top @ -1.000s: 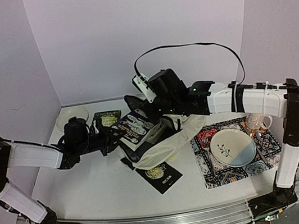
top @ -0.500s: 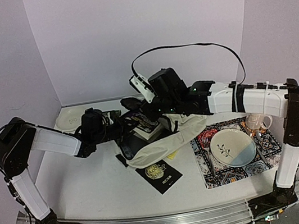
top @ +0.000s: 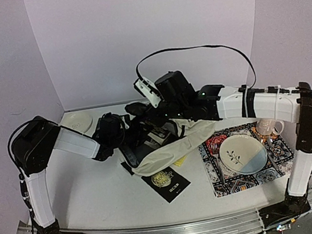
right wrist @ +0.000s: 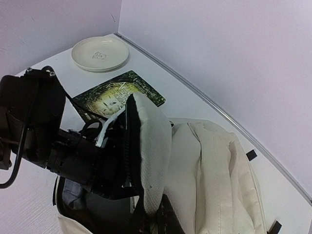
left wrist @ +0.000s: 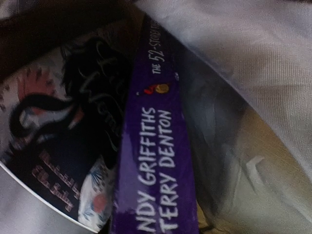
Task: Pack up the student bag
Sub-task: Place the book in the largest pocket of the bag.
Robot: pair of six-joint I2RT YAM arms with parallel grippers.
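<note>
A white table [top: 91, 192] carries the following items. A patterned multicolour mat [top: 225, 181] lies flat on the right side. A round plate [top: 243, 153] with a leaf sprig and a pale blue segment sits on the mat. A mug [top: 270, 127] stands at the mat's far right corner. A cream plate [top: 76, 122] rests in the far left corner. A dark green book [right wrist: 119, 97] lies flat near it, not touching. A black booklet [top: 166, 182] with a gold emblem lies flat left of the mat.

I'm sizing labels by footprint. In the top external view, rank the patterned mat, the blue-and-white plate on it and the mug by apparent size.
1. patterned mat
2. blue-and-white plate
3. mug
</note>
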